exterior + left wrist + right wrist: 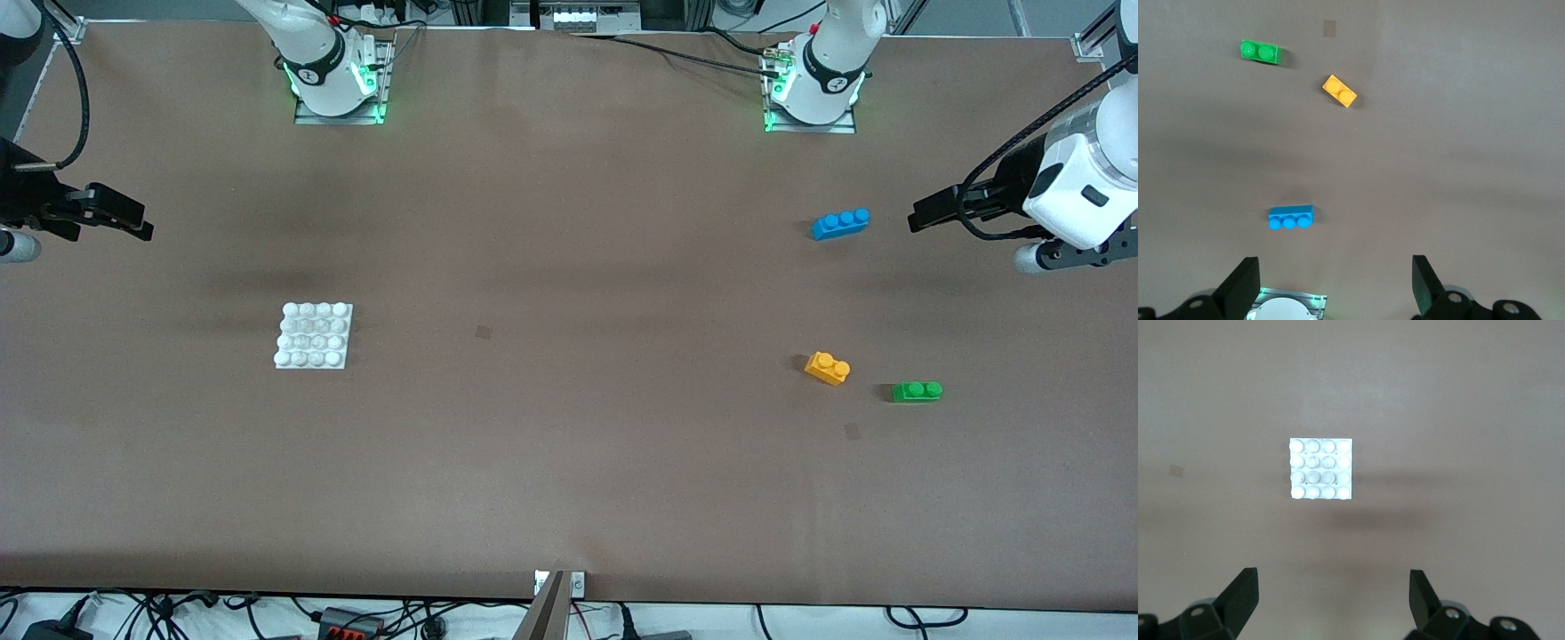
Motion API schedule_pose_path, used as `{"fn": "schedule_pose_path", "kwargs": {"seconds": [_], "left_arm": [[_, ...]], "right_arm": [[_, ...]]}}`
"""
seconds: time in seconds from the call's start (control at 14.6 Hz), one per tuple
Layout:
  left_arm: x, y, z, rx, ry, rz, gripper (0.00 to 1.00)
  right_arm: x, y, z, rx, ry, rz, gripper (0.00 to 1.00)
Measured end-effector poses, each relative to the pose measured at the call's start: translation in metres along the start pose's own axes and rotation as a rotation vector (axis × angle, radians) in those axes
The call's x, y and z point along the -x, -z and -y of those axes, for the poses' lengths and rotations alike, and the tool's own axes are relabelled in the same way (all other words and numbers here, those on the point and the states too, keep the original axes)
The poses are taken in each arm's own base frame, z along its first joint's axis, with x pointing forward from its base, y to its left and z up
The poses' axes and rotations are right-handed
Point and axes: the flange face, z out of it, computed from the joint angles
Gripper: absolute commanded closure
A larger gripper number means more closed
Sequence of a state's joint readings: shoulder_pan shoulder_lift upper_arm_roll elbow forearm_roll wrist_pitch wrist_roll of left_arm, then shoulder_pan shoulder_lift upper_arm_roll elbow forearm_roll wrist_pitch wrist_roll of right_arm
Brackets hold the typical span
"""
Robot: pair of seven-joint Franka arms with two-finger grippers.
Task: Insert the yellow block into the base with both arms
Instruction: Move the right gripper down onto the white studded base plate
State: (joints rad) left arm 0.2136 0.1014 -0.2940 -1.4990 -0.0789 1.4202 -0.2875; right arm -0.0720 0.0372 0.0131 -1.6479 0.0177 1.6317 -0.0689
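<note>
I see both grippers, left (917, 220) and right (142, 227), high over the table ends with jaws apart, empty; yellow block (827, 367) lies beside the green brick (917, 391), well apart from the base (312, 336).

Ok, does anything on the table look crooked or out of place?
Only slightly: the small orange-yellow two-stud brick lies skewed to the table edge, while the green brick beside it sits nearly square. Nothing is tipped or damaged.
</note>
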Motion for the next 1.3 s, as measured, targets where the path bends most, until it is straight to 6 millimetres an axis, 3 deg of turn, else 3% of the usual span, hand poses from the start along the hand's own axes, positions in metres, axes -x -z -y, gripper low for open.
{"fn": "schedule_pose_path", "kwargs": {"seconds": [0.75,1.1,1.3], "left_arm": [[0.0,0.0,0.0,0.0,0.0,0.0,0.0],[0.0,0.0,0.0,0.0,0.0,0.0,0.0],[0.0,0.0,0.0,0.0,0.0,0.001,0.0]], "right_arm": [[-0.006,-0.01,-0.001,-0.001,0.0,0.01,0.0],[-0.022,-0.049,-0.003,-0.006,-0.002,0.077,0.0],[-0.043,-0.107,-0.005,-0.013,-0.003,0.166,0.0]]}}
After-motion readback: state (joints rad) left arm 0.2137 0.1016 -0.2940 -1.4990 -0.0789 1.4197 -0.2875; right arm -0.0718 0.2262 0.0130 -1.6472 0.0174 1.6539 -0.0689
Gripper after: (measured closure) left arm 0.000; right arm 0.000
